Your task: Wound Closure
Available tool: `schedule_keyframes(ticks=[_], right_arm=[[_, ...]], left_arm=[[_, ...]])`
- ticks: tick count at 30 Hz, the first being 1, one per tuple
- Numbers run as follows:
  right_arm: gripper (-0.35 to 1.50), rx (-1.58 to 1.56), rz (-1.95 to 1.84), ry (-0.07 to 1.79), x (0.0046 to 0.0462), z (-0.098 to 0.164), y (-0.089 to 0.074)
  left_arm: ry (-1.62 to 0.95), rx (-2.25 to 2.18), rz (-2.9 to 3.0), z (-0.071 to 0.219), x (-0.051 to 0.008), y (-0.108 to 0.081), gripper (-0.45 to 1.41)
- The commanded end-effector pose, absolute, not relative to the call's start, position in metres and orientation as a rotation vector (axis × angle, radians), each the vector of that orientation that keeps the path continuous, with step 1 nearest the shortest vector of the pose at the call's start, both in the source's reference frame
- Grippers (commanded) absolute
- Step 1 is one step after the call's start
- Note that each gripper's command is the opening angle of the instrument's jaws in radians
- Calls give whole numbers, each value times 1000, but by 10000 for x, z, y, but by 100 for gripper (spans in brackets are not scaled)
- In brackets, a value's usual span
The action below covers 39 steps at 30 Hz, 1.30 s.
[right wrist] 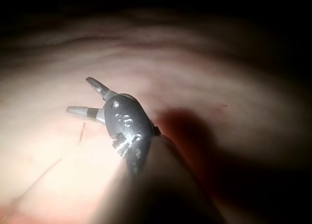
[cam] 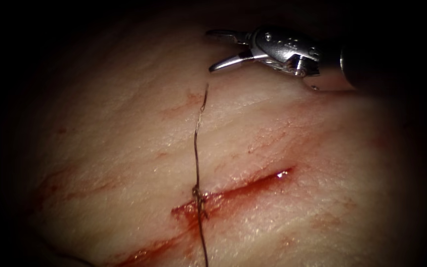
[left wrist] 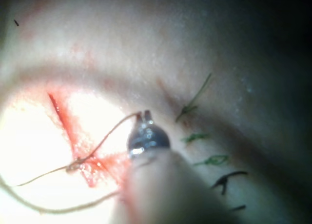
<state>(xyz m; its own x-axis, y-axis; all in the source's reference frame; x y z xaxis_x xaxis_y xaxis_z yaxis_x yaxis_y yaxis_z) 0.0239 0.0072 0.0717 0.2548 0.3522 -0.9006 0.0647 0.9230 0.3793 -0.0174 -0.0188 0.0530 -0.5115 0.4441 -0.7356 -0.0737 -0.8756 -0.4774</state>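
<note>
No writing can be read. The right tool point(cam: 213, 51) is held above the tissue point(cam: 100, 148), its fingers spread and empty. The thread point(cam: 196, 148) is knotted at the cut point(cam: 233, 193), its long axis near vertical. In the left wrist view, whether the left tool point(left wrist: 146, 116) grips the thread there cannot be told.

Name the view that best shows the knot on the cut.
Endoscope view: the knot sits on the cut, with thread running both ways. Left wrist view shows it paler, beside the left gripper. Right wrist view shows the open right gripper.
</note>
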Motion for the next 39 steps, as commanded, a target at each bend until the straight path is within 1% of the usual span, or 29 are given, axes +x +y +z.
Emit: schedule_keyframes(ticks=[1, 5, 7, 11, 13, 14, 15, 16, 18, 19, 20, 22, 23, 24, 27, 29, 35, 38, 39], right_arm=[[140, 377, 216, 1315, 236, 712, 43], [133, 379, 223, 1326, 224, 691, 10], [133, 372, 238, 1338, 222, 682, -1], [133, 365, 239, 1341, 234, 672, -29], [128, 379, 221, 1350, 243, 671, -43], [126, 382, 212, 1354, 249, 672, -52], [126, 382, 207, 1355, 253, 673, -56], [126, 380, 206, 1355, 255, 674, -59], [126, 380, 202, 1355, 258, 676, -62], [126, 380, 202, 1355, 258, 677, -62], [126, 380, 202, 1355, 259, 677, -62], [126, 378, 202, 1355, 260, 677, -65], [126, 380, 196, 1356, 262, 678, -69], [125, 384, 192, 1358, 263, 679, -70], [125, 384, 185, 1359, 266, 682, -77], [123, 384, 183, 1360, 268, 684, -78], [123, 393, 177, 1365, 275, 683, -79], [121, 397, 174, 1367, 276, 682, -81], [121, 397, 173, 1367, 276, 681, -82]], left_arm=[[-551, -1371, 2412, 523, -175, -176, -45], [-503, -1408, 2385, 502, -168, -129, -45], [-499, -1417, 2361, 497, -166, -110, -45], [-486, -1430, 2335, 495, -162, -80, -45], [-482, -1427, 2329, 496, -160, -74, -45], [-473, -1415, 2329, 498, -159, -74, -42], [-466, -1408, 2329, 498, -159, -74, -20], [-455, -1398, 2329, 498, -159, -75, -10], [-443, -1370, 2320, 498, -155, -79, -8], [-440, -1365, 2321, 497, -150, -81, -27], [-440, -1364, 2321, 497, -147, -82, -27], [-461, -1334, 2332, 496, -140, -83, -10], [-483, -1306, 2336, 495, -133, -86, 4], [-502, -1284, 2335, 495, -128, -89, 10], [-565, -1195, 2371, 497, -105, -106, 15], [-595, -1142, 2393, 498, -95, -113, 15], [-611, -900, 2510, 505, -71, -126, 42], [-593, -844, 2526, 509, -66, -122, 47], [-593, -834, 2529, 511, -66, -122, 52]])
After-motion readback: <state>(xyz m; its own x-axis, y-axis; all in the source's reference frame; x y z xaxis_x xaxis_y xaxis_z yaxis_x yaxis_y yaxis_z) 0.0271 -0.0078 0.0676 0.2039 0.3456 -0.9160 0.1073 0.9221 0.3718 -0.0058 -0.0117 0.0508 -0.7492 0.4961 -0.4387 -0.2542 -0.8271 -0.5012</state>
